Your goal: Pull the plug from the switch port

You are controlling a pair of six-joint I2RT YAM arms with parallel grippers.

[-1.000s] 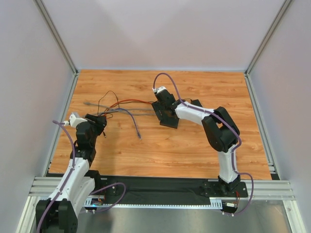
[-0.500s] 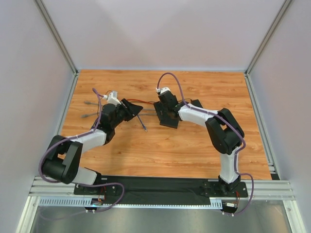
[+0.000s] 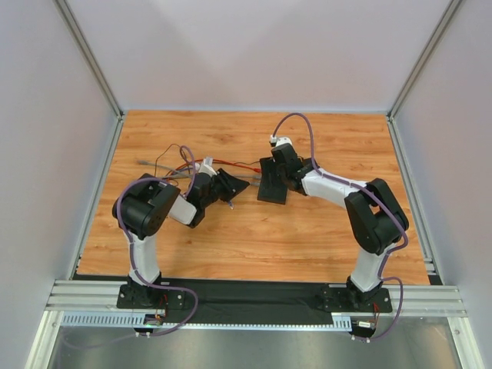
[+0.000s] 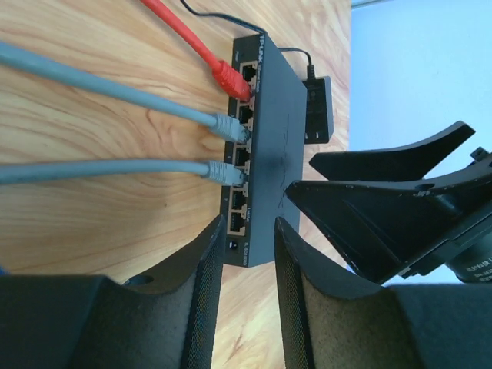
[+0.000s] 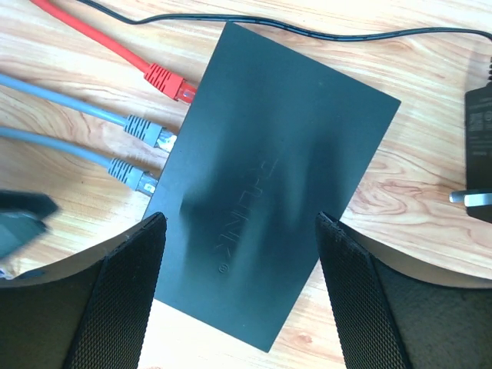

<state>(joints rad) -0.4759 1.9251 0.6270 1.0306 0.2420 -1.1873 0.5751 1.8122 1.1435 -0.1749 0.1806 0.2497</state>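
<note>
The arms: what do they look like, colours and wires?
The left arm and right arm match: white shells between chunky black joints, a purple cable looping along each. The left gripper and right gripper are black, two tapered fingers with grainy pads.

The left arm point(image 3: 157, 206) swung in from the table's point(image 3: 307, 238) left edge, jaws arriving at the switch point(image 3: 270, 188) ports! The right arm point(image 3: 338, 188) drifted rightward.
</note>
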